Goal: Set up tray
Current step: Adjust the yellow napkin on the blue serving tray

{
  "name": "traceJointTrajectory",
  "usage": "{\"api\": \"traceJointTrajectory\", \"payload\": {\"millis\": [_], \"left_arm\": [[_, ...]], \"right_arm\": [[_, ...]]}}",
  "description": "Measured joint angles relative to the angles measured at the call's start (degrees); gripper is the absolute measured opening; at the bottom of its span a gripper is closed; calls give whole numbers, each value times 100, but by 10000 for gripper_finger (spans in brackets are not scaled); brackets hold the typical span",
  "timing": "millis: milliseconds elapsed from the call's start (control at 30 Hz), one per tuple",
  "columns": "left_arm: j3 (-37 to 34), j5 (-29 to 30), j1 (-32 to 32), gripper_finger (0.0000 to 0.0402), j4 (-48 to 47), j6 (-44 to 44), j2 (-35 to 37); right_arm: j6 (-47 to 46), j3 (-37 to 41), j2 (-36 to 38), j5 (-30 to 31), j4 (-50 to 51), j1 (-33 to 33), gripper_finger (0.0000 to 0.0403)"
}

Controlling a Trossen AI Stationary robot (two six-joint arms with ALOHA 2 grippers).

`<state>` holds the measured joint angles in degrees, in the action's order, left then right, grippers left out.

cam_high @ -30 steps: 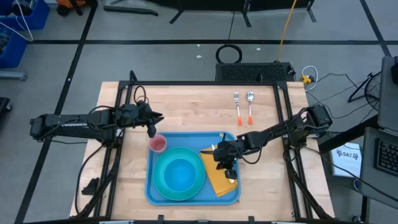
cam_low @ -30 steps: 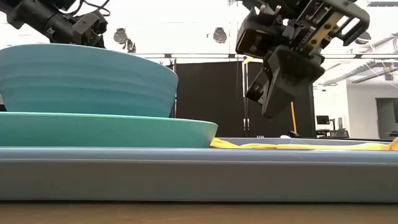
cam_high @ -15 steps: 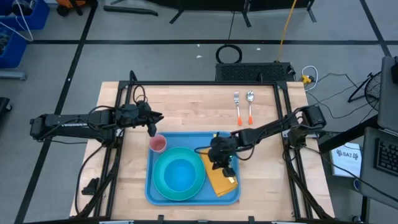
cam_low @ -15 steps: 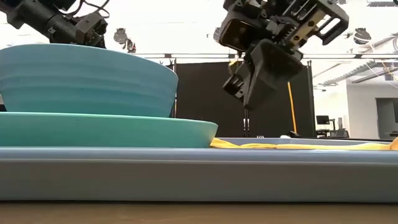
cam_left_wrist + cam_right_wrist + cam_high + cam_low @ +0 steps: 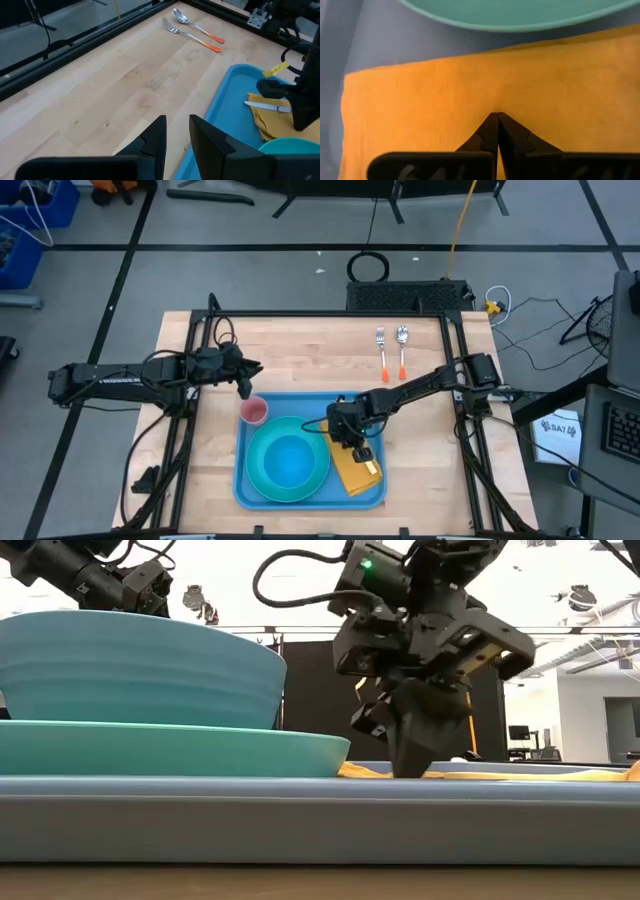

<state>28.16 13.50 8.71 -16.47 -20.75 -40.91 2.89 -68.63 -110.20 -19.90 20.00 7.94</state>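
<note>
Two utensils, a fork [image 5: 381, 345] and spoon [image 5: 402, 343], lie on the tabletop [image 5: 300, 350] beyond the tray [image 5: 245, 480]. Right pincer [image 5: 497, 120], closed and empty, presses the yellow napkin [image 5: 420, 100]; the cutlery probably comes next. Left pincer [image 5: 175, 131] hovers slightly parted.

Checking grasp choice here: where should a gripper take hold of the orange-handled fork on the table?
Grip the fork at its orange handle, coming straight down from above. It lies flat on the wood beside the spoon, so close the fingers carefully across the handle, nearest the tray.
</note>
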Motion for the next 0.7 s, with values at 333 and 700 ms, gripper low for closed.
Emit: {"api": "traceJointTrajectory", "payload": {"millis": [333, 700], "left_arm": [[0, 0, 0, 88, -8, -15, -2], [0, -4, 0, 88, -50, 44, -2]], "right_arm": [[-909, -23, -308, 631, -579, -35, 0], [-2056, -14, -279, 1680, -211, 11, 0]]}}
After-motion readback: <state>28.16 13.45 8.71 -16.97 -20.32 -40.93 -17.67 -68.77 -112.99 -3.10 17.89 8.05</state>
